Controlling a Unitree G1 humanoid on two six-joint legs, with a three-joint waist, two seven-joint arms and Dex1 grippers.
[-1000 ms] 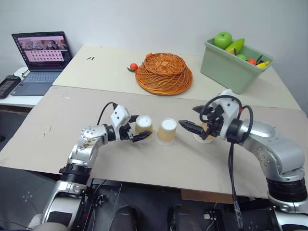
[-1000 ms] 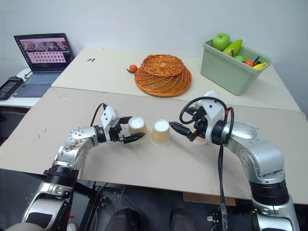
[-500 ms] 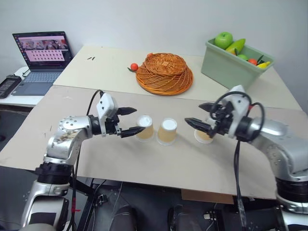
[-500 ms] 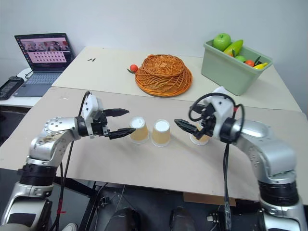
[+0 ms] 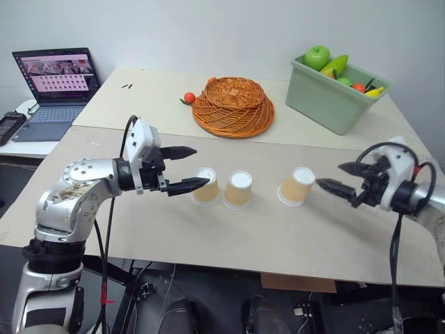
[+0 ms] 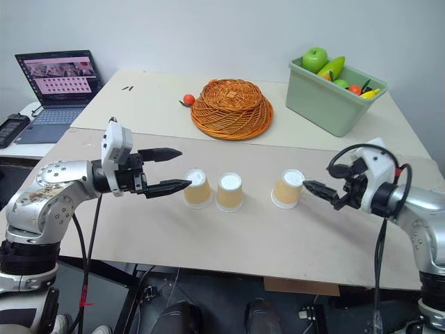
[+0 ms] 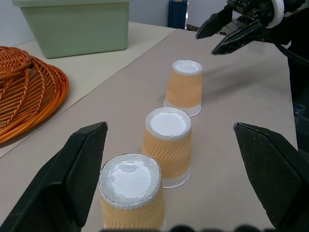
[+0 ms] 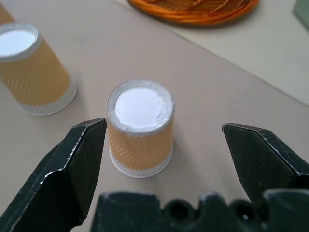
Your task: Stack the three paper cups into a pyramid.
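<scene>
Three paper cups stand upside down in a row on the near table: the left cup (image 5: 206,186) and the middle cup (image 5: 238,190) close together, and the right cup (image 5: 297,186) apart from them. No cup rests on another. My left gripper (image 5: 198,167) hovers open just left of the left cup, its fingers pointing along the row with nothing between them. To the right of the right cup, my right gripper (image 5: 329,175) is open and aimed at it without touching. In the right wrist view this cup (image 8: 140,128) sits between the spread fingers but well ahead of them.
An overturned orange wicker basket (image 5: 233,106) lies on the far table with a small orange fruit (image 5: 189,97) beside it. A green bin (image 5: 337,90) of fruit stands at the back right. A laptop (image 5: 52,90) sits far left.
My left gripper has risen and drawn back left off the left cup. My right gripper has swung right, leaving the right cup standing free. The cups have stayed put.
</scene>
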